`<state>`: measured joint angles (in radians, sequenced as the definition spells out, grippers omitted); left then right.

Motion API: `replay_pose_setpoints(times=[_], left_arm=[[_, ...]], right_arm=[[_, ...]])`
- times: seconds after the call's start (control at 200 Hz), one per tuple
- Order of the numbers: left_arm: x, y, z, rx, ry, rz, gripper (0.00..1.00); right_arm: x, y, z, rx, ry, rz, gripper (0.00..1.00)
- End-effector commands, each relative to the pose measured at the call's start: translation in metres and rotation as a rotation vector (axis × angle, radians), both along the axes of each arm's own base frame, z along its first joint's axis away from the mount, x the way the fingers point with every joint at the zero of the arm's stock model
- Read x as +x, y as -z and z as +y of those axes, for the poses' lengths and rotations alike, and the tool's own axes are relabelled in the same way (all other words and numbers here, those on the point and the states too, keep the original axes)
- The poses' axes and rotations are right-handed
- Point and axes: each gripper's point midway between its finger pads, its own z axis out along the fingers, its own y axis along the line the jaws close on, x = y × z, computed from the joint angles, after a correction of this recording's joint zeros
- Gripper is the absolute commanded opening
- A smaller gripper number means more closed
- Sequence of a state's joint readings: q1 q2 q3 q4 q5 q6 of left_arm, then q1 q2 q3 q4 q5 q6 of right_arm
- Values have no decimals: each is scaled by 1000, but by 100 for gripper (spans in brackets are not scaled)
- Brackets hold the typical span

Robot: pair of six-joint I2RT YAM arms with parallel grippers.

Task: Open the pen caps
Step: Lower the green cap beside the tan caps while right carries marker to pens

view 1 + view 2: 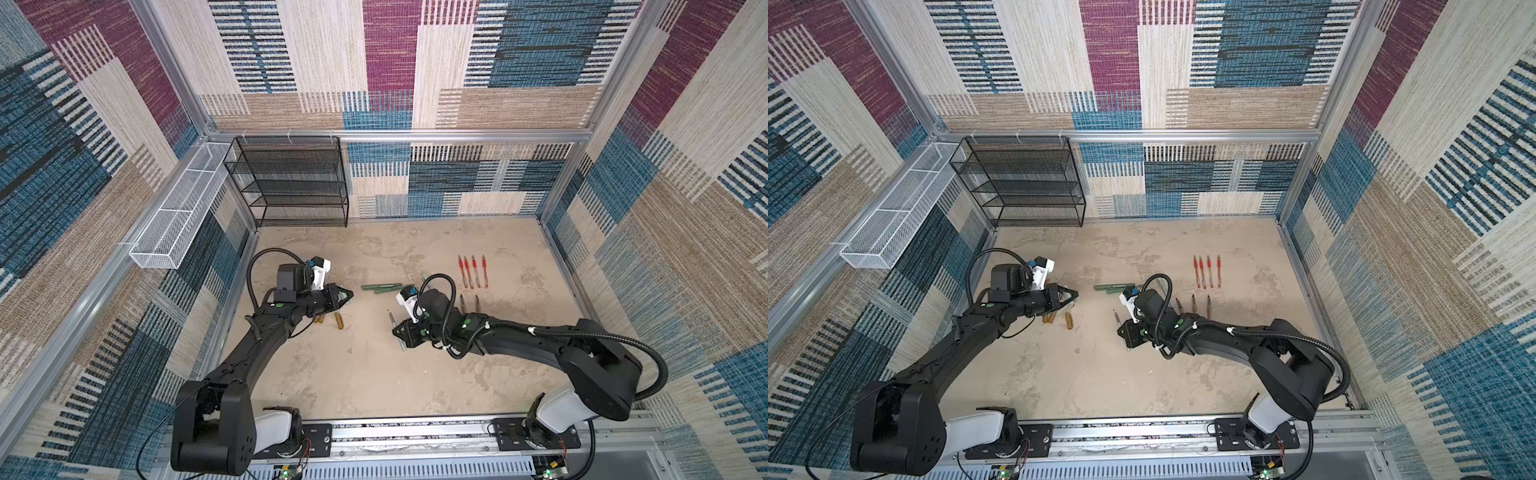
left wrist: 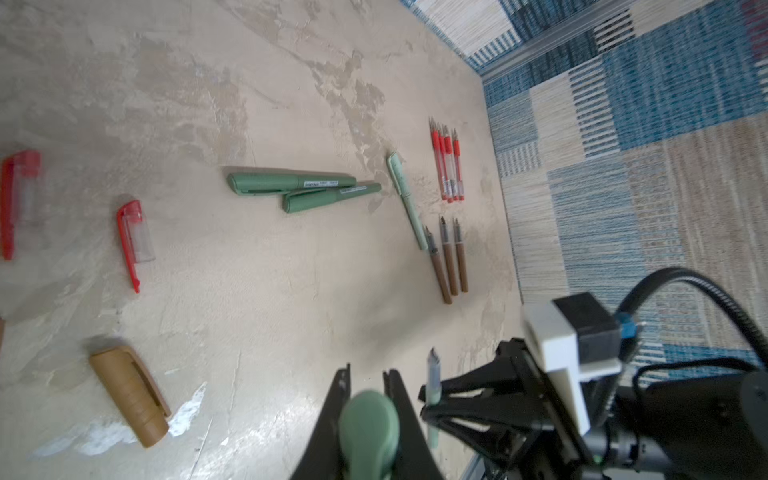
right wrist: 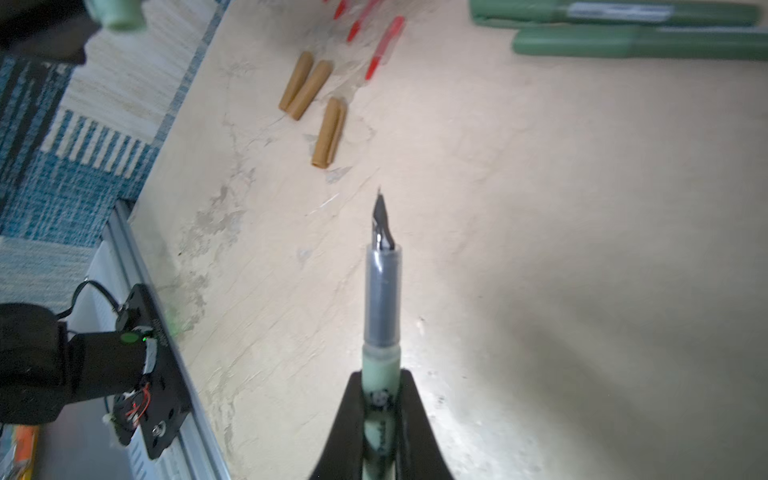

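Observation:
My left gripper (image 2: 365, 374) (image 1: 347, 296) is shut on a mint green pen cap (image 2: 369, 432), left of centre. My right gripper (image 3: 380, 376) (image 1: 397, 330) is shut on the mint pen (image 3: 382, 291), its dark nib bare and pointing away. Cap and pen are well apart. Two dark green capped pens (image 2: 291, 183) and a mint capped one (image 2: 407, 208) lie mid-table. Several uncapped red pens (image 1: 471, 272) and three bronze barrels (image 2: 451, 262) lie at the right. Loose bronze caps (image 3: 328, 133) and red caps (image 2: 133, 241) lie near my left gripper.
A black mesh shelf (image 1: 291, 183) stands at the back left against the wall. A white mesh basket (image 1: 178, 208) hangs on the left wall. A metal rail (image 1: 415, 432) runs along the table's front edge. Patterned walls close in three sides.

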<state>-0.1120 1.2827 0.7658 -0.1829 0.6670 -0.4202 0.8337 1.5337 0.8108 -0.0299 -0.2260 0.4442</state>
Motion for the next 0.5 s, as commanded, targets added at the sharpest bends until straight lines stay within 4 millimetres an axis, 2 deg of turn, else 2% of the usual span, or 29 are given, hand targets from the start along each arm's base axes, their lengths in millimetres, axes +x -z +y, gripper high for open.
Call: replay_pose_setpoints(times=[0.0, 0.085, 0.175, 0.306, 0.496], left_arm=[[-8, 33, 2, 148, 26, 21, 0], [-9, 50, -3, 191, 46, 56, 0], [-4, 64, 3, 240, 9, 116, 0], [1, 84, 4, 291, 17, 168, 0], [2, 104, 8, 376, 55, 223, 0]], right_arm=[[10, 12, -30, -79, 87, 23, 0], [20, 20, -53, -124, 159, 57, 0], [25, 24, -70, -163, 205, 62, 0], [32, 32, -85, -182, 241, 76, 0], [39, 43, -100, -208, 262, 95, 0]])
